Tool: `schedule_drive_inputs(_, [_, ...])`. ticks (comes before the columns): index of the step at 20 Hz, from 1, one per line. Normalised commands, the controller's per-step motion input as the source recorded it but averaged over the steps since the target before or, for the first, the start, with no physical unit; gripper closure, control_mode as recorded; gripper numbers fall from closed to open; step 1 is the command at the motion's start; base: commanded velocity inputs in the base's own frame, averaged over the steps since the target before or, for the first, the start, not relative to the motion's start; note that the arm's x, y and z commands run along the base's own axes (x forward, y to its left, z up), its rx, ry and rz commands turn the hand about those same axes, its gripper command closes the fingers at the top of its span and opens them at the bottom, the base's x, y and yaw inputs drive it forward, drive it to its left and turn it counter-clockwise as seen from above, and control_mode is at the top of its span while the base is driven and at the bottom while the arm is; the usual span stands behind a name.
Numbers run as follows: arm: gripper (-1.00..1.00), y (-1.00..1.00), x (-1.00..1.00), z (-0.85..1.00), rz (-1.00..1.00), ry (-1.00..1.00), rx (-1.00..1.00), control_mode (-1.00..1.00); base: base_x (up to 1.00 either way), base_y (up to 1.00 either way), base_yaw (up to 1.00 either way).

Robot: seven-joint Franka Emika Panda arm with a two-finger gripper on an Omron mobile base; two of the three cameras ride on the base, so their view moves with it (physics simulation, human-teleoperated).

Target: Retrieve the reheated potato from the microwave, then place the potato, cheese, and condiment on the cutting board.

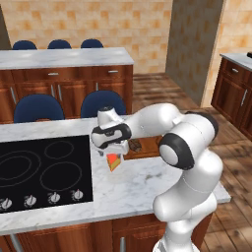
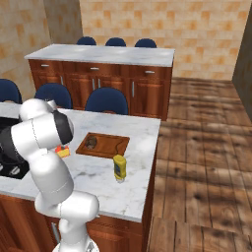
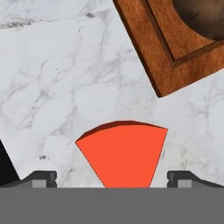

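One item done: potato (image 2: 91, 142) sits on cutting board (image 2: 114, 146). I've got the end effector (image 3: 112, 180) spread wide, tips either side of the cheese (image 3: 124, 153) on the counter (image 3: 52, 78) beside board. Wedge looks light, firm, maybe slick; I'd pinch flat faces mid-wedge, not the taper

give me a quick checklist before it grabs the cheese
1. Potato already on the cutting board: ok.
2. Cheese lies on the counter, off the board: ok, ready to pick.
3. Gripper centred over the cheese, a fingertip on each side: ok.
4. Jaws wide enough to straddle the wedge: ok.
5. Fingers low enough to close on it: cannot tell.
6. Condiment bottle upright and away from the arm: ok.
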Motion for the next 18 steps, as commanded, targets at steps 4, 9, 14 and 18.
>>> schedule_drive_inputs(4, [-1.0,0.0,0.0,-0.16,-0.01,0.0,0.0,-1.0,0.0,0.0,0.0])
schedule_drive_inputs(9, [-1.0,0.0,0.0,-0.18,0.0,0.0,0.0,-1.0,0.0,0.0,0.0])
schedule_drive_inputs(14, [-1.0,-0.01,0.03,-0.19,0.0,0.0,-0.01,-1.0,0.0,0.0,0.0])
schedule_drive_inputs(18, [-1.0,-0.1,0.0,-0.1,0.0,0.0,0.0,-1.0,0.0,0.0,0.0])
